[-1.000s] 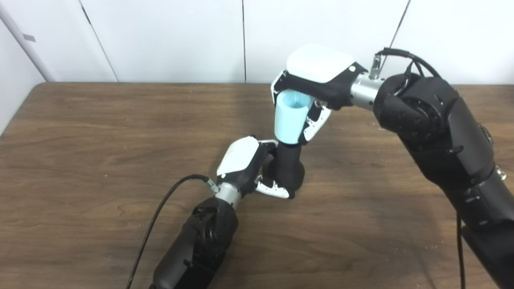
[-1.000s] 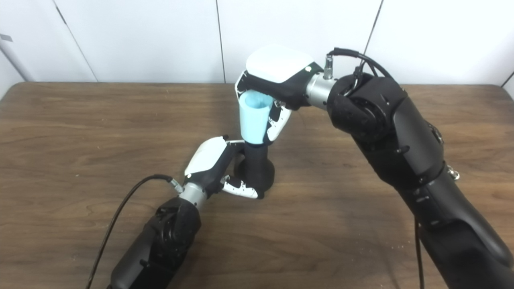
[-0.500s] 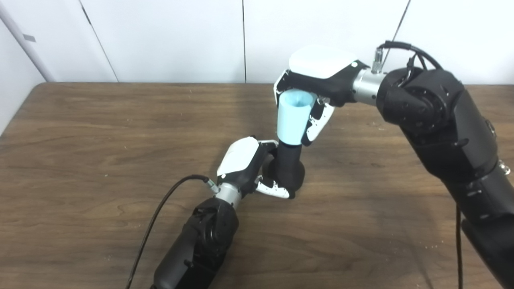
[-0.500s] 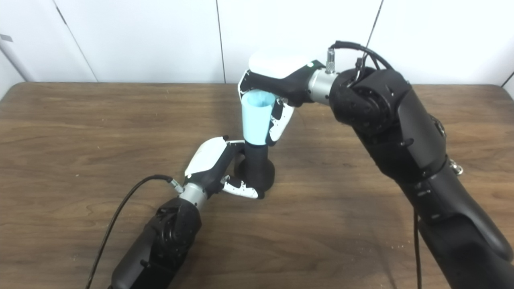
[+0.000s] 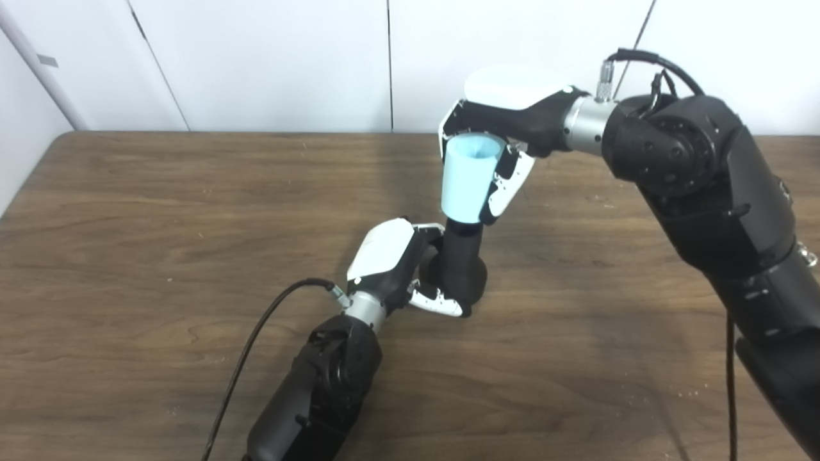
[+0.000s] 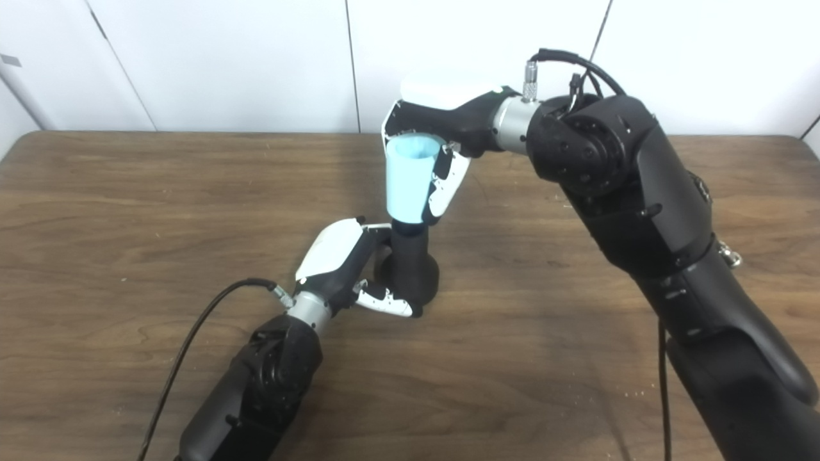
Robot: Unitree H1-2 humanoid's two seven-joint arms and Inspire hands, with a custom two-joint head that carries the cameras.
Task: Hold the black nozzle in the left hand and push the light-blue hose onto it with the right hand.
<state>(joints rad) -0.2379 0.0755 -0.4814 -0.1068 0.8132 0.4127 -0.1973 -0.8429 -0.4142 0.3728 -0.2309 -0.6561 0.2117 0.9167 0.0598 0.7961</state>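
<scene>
The black nozzle [image 5: 460, 262] stands upright on the wooden table, wide base down, with my left hand [image 5: 391, 262] partly open around its lower part. The light-blue hose [image 5: 469, 179], a short open-topped tube, sits over the nozzle's top end and tilts slightly. My right hand [image 5: 506, 128] is shut on the hose from above and behind, fingers wrapped down its right side. In the right eye view the hose [image 6: 410, 179] meets the nozzle [image 6: 410, 262] just above my left hand [image 6: 336, 262].
The brown table [image 5: 128, 211] spreads wide on all sides, with its far edge against a white panelled wall. A black cable [image 5: 256, 346] runs from my left wrist toward the bottom edge. My bulky right forearm [image 5: 717, 211] crosses the right side.
My right hand has lifted slightly and rotated, raising the hose a little on the nozzle; the right elbow rose too. The left hand and nozzle have stayed put.
</scene>
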